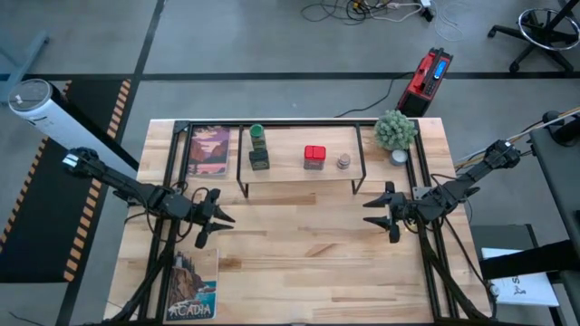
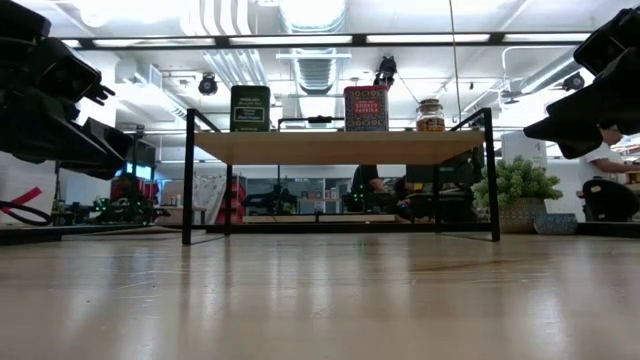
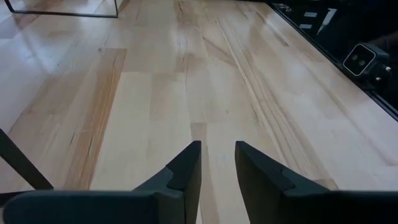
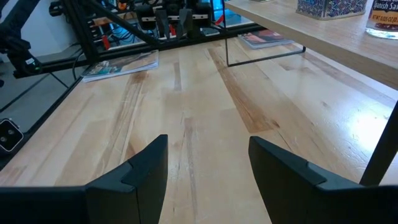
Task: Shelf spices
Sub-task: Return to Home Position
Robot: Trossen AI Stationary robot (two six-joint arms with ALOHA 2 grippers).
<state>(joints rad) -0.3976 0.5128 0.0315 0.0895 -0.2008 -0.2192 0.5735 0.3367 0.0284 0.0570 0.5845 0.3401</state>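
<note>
left pincer: fingers a narrow gap apart, empty, hanging over bare counter in front of the shelf's left end. right pincer: wide apart, empty, off the shelf's right end. all four spices sit on the shelf: green-capped jar and squat dark jar at left (touching or not, can't tell), red tin mid, tan jar right. i judge only homing is left. i'd lift first, then pull straight back, clear of the shelf legs and the potted plant.
</note>
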